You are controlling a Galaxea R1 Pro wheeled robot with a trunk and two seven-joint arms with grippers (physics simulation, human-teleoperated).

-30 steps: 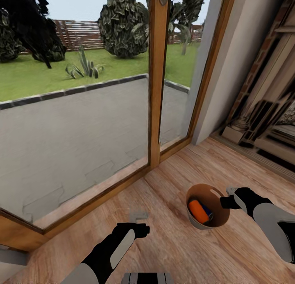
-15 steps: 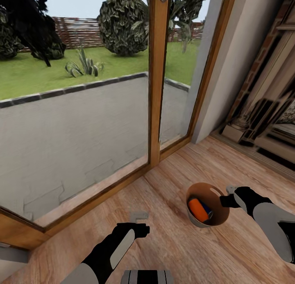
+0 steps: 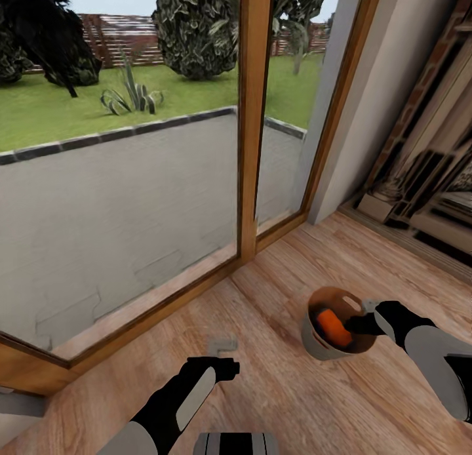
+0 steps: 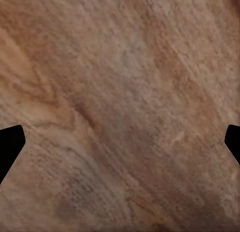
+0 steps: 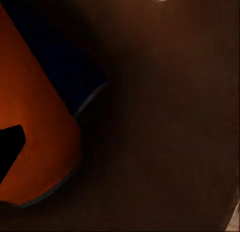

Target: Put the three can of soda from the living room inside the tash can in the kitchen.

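This is a home, a living room at the edge of a garden. A plank floor (image 3: 282,376) runs up to tall wood-framed glass doors (image 3: 252,114) looking onto a paved patio (image 3: 118,193), lawn (image 3: 59,120) and shrubs. At the right stands an ornate stone fireplace (image 3: 419,186).

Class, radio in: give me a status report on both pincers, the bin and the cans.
Right pincer at the bin rim, grip unclear. Left pincer open over plank floor. Orange can in bin, dark blue can beside it. Glass door ahead.
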